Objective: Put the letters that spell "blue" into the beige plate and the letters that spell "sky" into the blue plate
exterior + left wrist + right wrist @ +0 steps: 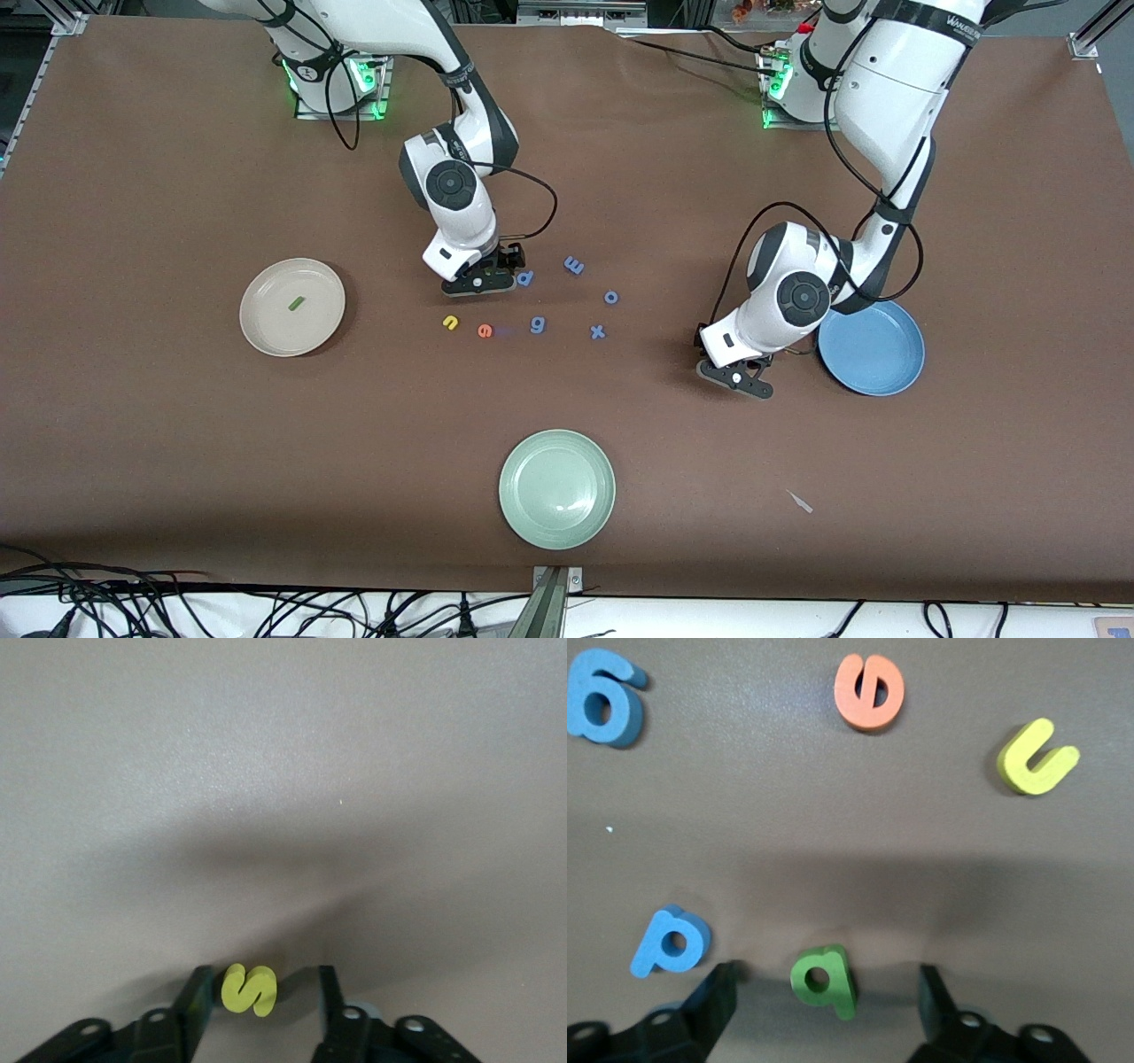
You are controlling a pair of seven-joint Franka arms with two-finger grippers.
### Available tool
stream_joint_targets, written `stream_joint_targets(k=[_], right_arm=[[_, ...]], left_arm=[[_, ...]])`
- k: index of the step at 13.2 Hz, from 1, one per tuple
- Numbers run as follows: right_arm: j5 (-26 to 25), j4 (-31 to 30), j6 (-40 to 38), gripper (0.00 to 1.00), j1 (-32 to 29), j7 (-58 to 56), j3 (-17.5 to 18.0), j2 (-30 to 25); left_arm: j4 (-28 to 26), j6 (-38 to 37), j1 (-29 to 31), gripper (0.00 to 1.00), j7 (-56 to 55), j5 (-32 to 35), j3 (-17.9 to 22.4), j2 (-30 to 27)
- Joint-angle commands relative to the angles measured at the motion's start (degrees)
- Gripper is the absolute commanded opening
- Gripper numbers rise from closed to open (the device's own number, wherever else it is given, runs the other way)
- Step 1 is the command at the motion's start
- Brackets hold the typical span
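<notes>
Two letters are hidden in the front view, each under a gripper. Only the right wrist view shows the green "b" (824, 980) lying on the table between the wide-open jaws of the right gripper (826, 997), untouched, near the orange "e" (485, 330) and yellow "u" (451, 322). Only the left wrist view shows the yellow "s" (249, 989) between the left gripper (261, 997) fingers beside the blue plate (873, 347); grip unclear. Green "l" (295, 304) lies in the beige plate (266, 330).

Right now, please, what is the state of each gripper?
Left gripper: open, fingers either side of the yellow "s", not clamped.
Right gripper: open, jaws wide around the green "b" on the table.
</notes>
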Motion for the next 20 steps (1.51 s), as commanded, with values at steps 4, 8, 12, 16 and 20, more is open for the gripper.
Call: stream_joint_targets(k=[4,8,12,16,20], right_arm=[[0.81,-0.55,2.12,0.58,-0.04,-0.29,0.35,-0.03],[0.72,-0.55,2.12,0.42,-0.04,-0.56,0.35,0.06],[0.81,-0.72,2.03,0.21,-0.04,-3.19,0.35,0.24],[0.81,0.76,-5.48,0.17,-1.79,-7.13,-1.40,-3.17],[0.81,2.00,-21.84,0.17,-2.33,-22.15,-11.84,-9.33]], left_arm=[[1.83,0.20,-0.84,0.16,1.77,-1.01,0.79,1.64],[1.83,0.20,-0.75,0.15,1.77,-0.92,0.79,1.47],[1.83,-0.67,-0.40,0.09,1.42,-0.92,0.79,-0.45],[0.44,-8.92,3.36,0.08,1.59,-0.83,0.79,-6.69],[-4.22,-13.16,11.71,0.07,13.77,-0.92,0.79,-11.97]])
